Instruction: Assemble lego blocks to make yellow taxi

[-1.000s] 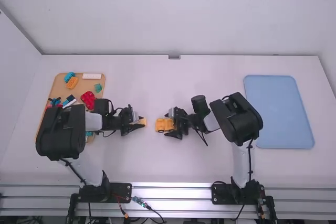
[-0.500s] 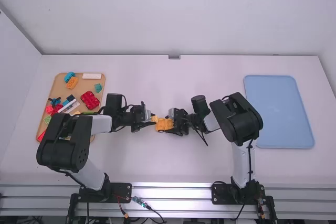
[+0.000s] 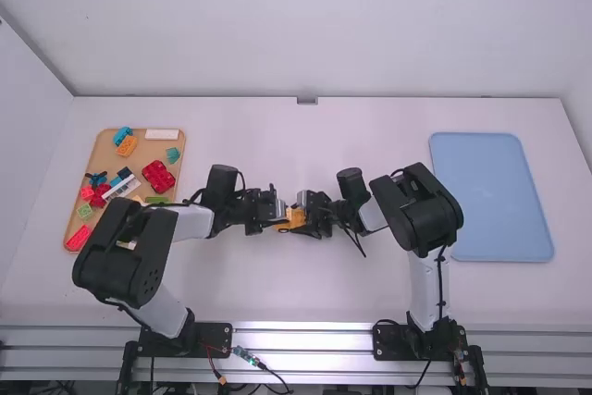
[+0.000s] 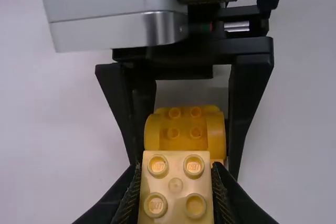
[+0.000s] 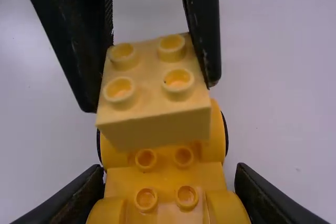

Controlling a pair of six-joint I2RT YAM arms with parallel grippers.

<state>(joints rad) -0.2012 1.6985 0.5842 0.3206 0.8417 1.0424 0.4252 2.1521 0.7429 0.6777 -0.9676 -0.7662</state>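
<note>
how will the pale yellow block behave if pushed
The pale yellow block looks like plastic, so it should be stiff and light. Its flat sides suggest it won't roll, but gripped on two sides by the left gripper, it could tilt under an uneven push.

Looks like a robotics lab, or a test bay set up like one.
Has a left arm and a right arm mounted on black plates along a grooved metal rail, at the near edge of a broad white desk. Carries black wiring along both arms, and loose cables with small coloured connectors between the two bases. Closes in with a plain pale back wall and pale side walls, more like a work enclosure than a home or a shop. Keeps a tan tray to the left and a blue tray to the right.
</note>
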